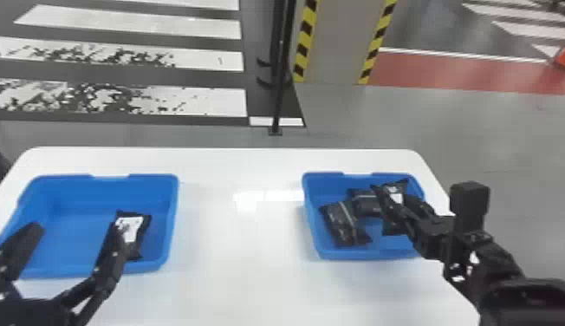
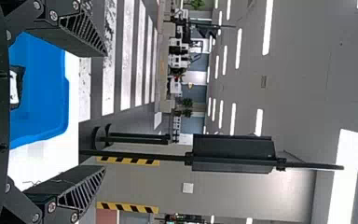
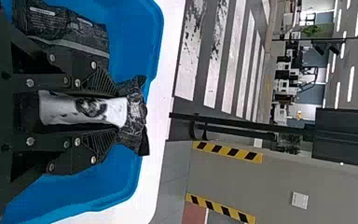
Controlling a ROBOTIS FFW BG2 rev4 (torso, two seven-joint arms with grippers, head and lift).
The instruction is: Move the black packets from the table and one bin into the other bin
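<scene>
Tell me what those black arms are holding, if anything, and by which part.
The right fingers pinch a black packet by its two sides, one end sticking out past the tips. The left fingers are open, holding nothing.

The left bin (image 1: 136, 180) is open, blue; a black packet (image 1: 144, 229), white-labelled, lies inside by its right wall; the right bin (image 1: 313, 232), likewise blue, holds two dark packets (image 1: 340, 221) (image 1: 366, 203), crinkled, one aslant; a white-labelled packet (image 1: 386, 197) sits lengthwise between the right fingers (image 1: 419, 206).
</scene>
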